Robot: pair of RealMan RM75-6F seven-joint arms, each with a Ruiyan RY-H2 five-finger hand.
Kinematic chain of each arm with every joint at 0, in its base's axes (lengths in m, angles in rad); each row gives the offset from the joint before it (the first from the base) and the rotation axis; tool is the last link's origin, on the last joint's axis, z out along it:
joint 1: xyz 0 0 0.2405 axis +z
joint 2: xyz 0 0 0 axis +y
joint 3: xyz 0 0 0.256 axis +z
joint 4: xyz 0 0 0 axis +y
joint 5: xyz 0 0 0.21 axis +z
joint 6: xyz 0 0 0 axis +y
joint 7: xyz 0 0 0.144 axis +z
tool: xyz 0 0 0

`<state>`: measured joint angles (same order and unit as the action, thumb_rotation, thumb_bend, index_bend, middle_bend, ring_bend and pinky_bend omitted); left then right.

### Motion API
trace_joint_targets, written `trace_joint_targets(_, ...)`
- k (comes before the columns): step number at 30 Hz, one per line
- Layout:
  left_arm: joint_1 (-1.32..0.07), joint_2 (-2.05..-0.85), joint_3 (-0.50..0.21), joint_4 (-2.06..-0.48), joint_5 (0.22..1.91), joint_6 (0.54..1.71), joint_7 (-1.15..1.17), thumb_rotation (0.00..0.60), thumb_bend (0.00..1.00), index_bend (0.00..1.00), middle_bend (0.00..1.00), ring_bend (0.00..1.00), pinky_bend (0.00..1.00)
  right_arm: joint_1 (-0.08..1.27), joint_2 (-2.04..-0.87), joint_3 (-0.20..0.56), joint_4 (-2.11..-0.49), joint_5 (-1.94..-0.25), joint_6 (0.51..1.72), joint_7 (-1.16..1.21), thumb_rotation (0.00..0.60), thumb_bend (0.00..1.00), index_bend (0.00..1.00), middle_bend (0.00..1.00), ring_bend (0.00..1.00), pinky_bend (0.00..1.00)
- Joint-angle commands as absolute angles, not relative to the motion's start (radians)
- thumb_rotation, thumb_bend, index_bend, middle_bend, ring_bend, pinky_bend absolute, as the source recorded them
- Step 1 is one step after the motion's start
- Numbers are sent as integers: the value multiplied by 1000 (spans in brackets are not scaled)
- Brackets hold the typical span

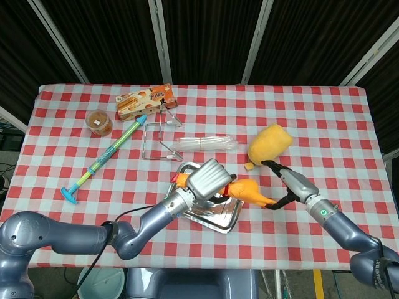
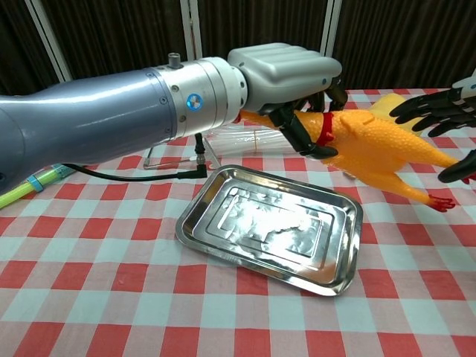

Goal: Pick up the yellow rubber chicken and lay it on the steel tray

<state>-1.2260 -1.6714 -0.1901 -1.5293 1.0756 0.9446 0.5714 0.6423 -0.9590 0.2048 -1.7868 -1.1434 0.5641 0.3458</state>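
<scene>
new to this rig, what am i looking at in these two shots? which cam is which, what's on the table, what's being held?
It is a two-armed robot with finger hands at a checked table. The head view looks down from above; the chest view looks forward from low down.

The left hand grips the yellow rubber chicken by its neck, above the far side of the steel tray. The right hand is open beside the chicken's tail end, not holding it.

Also on the table: an orange box, a small brown-filled jar, a blue-green toy syringe, a wire stand, a clear packet and a yellow plush lump.
</scene>
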Motion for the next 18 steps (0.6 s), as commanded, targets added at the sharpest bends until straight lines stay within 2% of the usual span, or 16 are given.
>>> trace_joint_targets(1,-1178,-1644,-154,-1548,1128,968,513,600,585,610,682,628,648,605,-926,198,-1737,-1186,606,347,600,105,0,0,0,36)
trace_joint_targets(11,-1077,-1646,-66,-1492,1316,1023,309,600,548,591,665,609,634,567,-917,187,-1683,-1182,708,300,600,106,0,0,0,36)
trace_joint_targets(18,-1006,-1729,-8,-1342,1402,1044,142,600,529,571,646,588,623,537,-938,206,-1666,-1175,783,341,600,106,0,0,0,36)
